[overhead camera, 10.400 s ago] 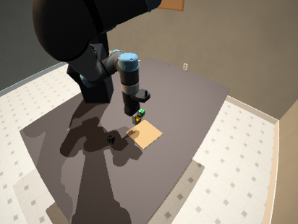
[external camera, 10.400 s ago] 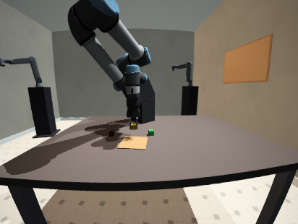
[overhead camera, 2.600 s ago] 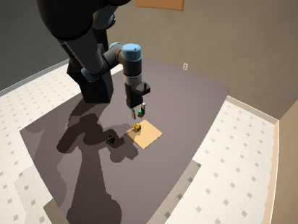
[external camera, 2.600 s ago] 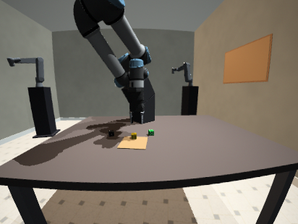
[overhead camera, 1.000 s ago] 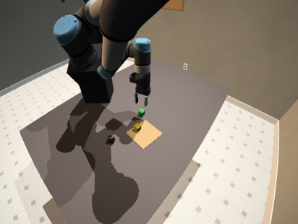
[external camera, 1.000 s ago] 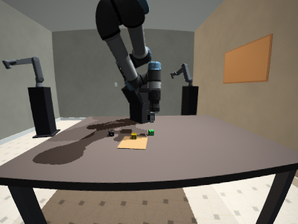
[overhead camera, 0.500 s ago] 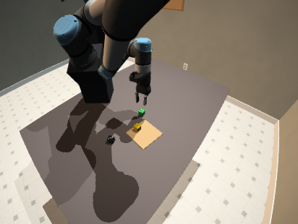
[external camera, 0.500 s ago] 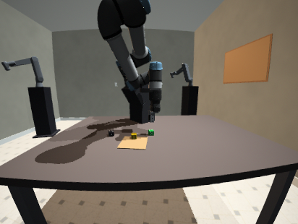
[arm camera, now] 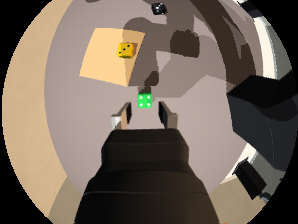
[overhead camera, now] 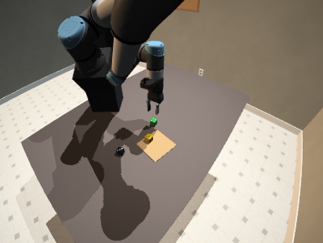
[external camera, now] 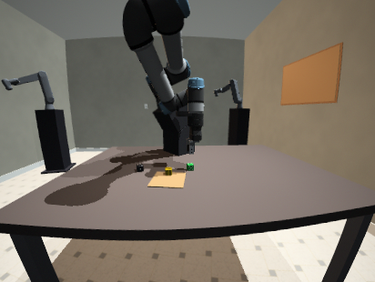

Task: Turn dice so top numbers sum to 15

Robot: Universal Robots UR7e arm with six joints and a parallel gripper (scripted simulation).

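Plainly, the yellow die (overhead camera: 148, 138) (external camera: 168, 171) (arm camera: 125, 50) sits squared-up on the mat (overhead camera: 161, 148) (external camera: 167, 181) (arm camera: 102, 57) — the claw (overhead camera: 153, 108) (external camera: 191, 148) (arm camera: 144, 108) gapes wide, empty.

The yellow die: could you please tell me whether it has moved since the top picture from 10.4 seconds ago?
Yes, the yellow die has moved, from outside the mat onto it, near the middle of one edge.
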